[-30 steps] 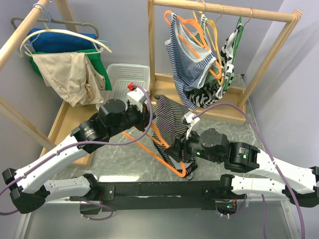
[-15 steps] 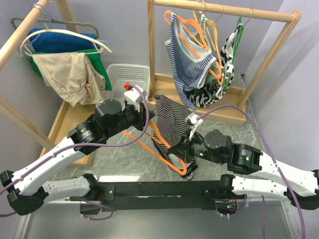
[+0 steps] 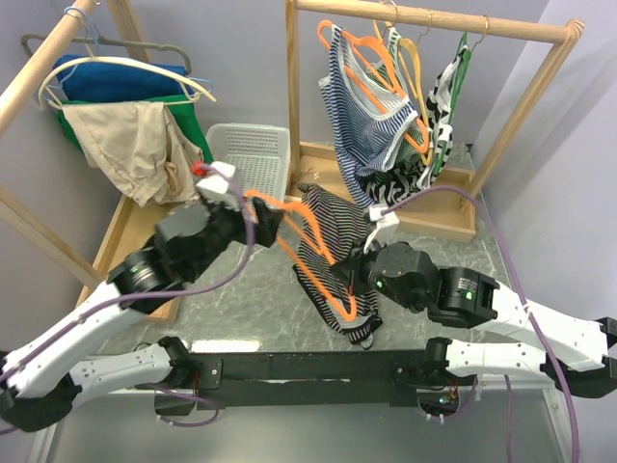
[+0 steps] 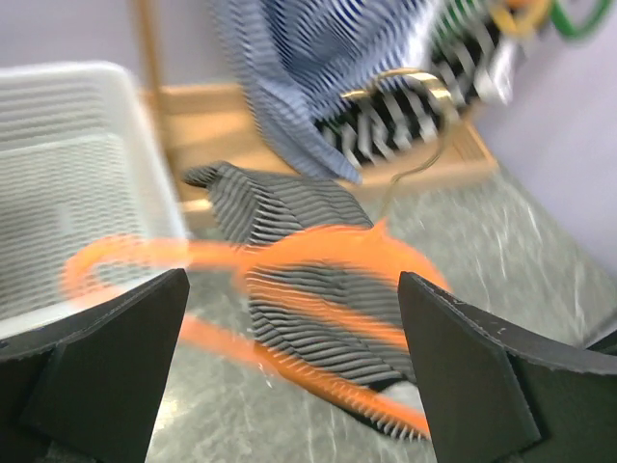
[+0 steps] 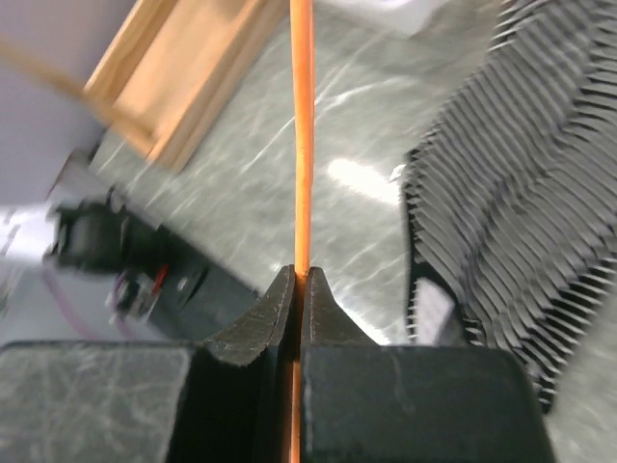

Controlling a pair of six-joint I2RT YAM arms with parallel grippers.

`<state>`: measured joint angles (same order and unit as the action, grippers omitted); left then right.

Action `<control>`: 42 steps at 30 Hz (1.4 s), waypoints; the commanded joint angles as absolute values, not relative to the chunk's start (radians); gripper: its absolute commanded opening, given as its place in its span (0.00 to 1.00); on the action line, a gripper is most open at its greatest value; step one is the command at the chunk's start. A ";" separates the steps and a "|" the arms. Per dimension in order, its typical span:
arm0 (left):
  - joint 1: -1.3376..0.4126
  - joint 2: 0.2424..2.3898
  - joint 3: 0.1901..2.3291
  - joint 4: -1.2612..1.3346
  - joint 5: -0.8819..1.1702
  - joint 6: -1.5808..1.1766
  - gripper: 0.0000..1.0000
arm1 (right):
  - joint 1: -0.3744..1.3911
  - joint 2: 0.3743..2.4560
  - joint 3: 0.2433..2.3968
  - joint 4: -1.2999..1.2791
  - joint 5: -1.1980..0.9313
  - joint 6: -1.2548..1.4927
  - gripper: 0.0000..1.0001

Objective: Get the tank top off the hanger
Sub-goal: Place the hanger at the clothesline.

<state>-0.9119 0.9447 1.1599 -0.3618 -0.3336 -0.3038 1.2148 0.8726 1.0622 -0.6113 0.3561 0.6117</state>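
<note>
The black-and-white striped tank top (image 3: pixel 339 230) lies crumpled on the grey table, already off the orange hanger (image 3: pixel 310 253), which tilts up above it. My right gripper (image 3: pixel 355 278) is shut on the hanger's thin orange bar (image 5: pixel 301 145), with the tank top (image 5: pixel 521 193) just to its right. My left gripper (image 3: pixel 258 220) stands wide open a little left of the hanger's upper end and holds nothing. In the left wrist view the blurred hanger (image 4: pixel 318 246) and the tank top (image 4: pixel 289 217) lie beyond the spread fingers (image 4: pixel 106 367).
A white slotted basket (image 3: pixel 253 152) stands behind the left arm. A wooden rack (image 3: pixel 424 19) at the back carries several striped garments on hangers; its base (image 3: pixel 434 214) borders the table. A second rack (image 3: pixel 125 125) with clothes is at the far left.
The left gripper has opened, let go of the hanger and pulled back to the left. The right gripper has shut on the hanger bar, and the hanger has swung upward.
</note>
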 commanded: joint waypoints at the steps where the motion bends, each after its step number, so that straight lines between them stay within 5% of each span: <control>1: -0.910 0.830 1.143 -0.357 -0.541 -0.353 0.96 | 1.218 0.890 1.215 -0.736 0.623 0.690 0.00; 13: -0.908 0.850 1.046 -0.411 -0.496 -0.463 0.96 | 1.191 1.098 1.629 -0.890 0.920 0.543 0.00; 22: -0.910 0.917 1.055 -0.393 -0.416 -0.485 0.96 | 0.910 1.276 1.845 -0.756 0.695 0.336 0.00; 42: -0.910 0.943 1.019 -0.348 -0.322 -0.514 0.96 | 0.746 1.675 2.315 -0.778 0.508 0.175 0.00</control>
<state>-0.9112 0.9413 1.0183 -0.3965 -0.3458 -0.5026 0.7765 1.6154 2.2021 -0.8146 0.5655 0.2176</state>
